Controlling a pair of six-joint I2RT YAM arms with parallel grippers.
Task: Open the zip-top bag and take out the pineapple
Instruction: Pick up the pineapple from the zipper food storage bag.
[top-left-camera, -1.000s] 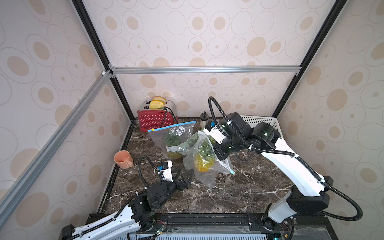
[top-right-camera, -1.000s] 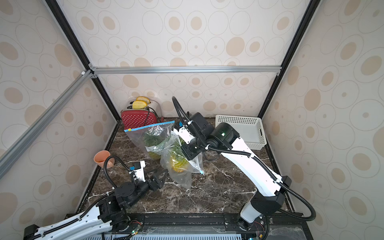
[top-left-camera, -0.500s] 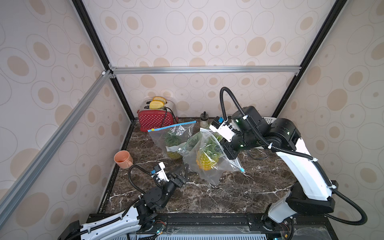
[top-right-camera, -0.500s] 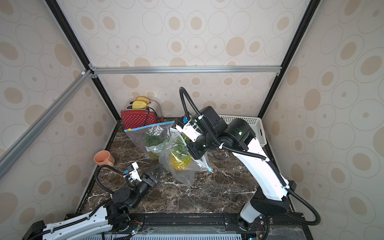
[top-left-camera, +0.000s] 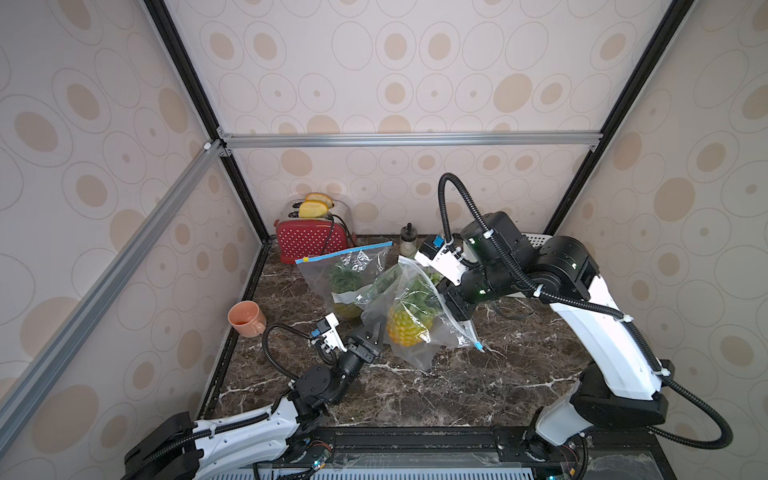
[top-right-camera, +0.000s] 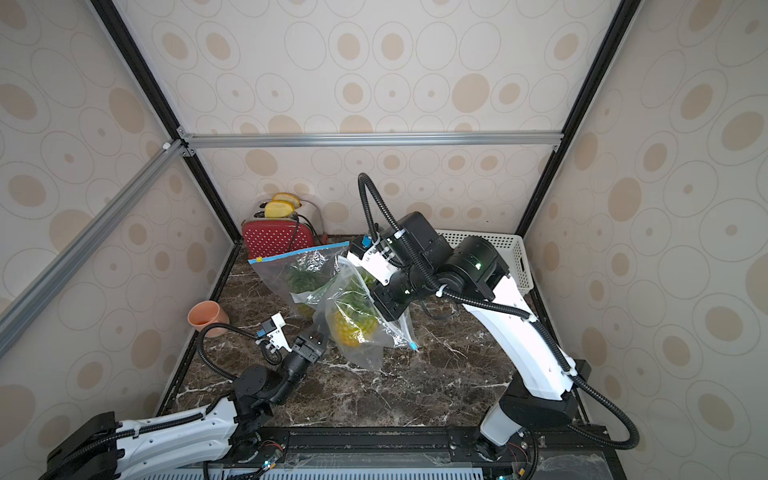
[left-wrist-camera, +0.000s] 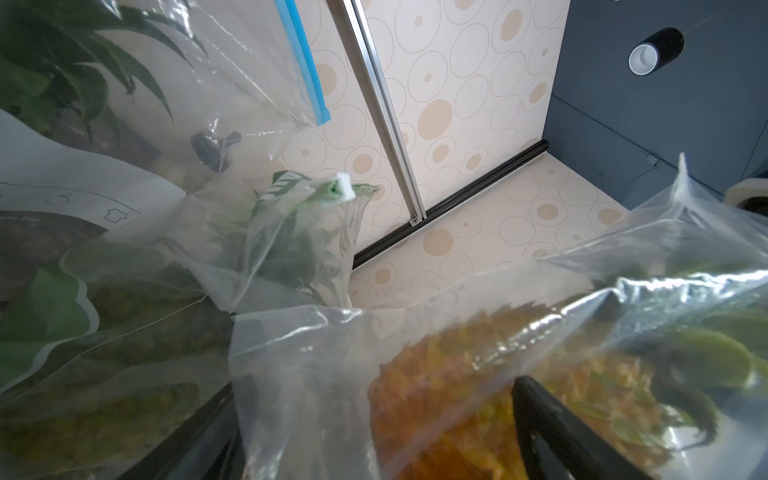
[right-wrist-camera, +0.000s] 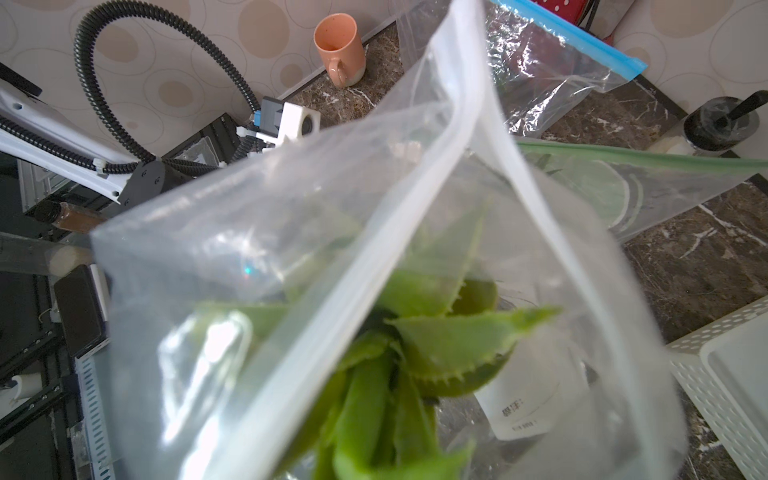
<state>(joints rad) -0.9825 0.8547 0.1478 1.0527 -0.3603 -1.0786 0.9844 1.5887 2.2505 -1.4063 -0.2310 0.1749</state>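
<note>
- Pinching the pineapple's leaves in the open mouth of the zip-top bag (top-left-camera: 417, 284), the right hand (top-left-camera: 454, 306) is pressed together and holds it up over the bench (top-left-camera: 478, 386).
- The pineapple (top-left-camera: 405, 328) sits inside that bag, leaves uppermost.
- The left hand (top-left-camera: 372, 332) is spread, its fingers (left-wrist-camera: 552, 432) either side of the bag's lower part.

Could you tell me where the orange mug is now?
In both top views the orange mug sits by the left wall, in front of the red toaster.
</note>
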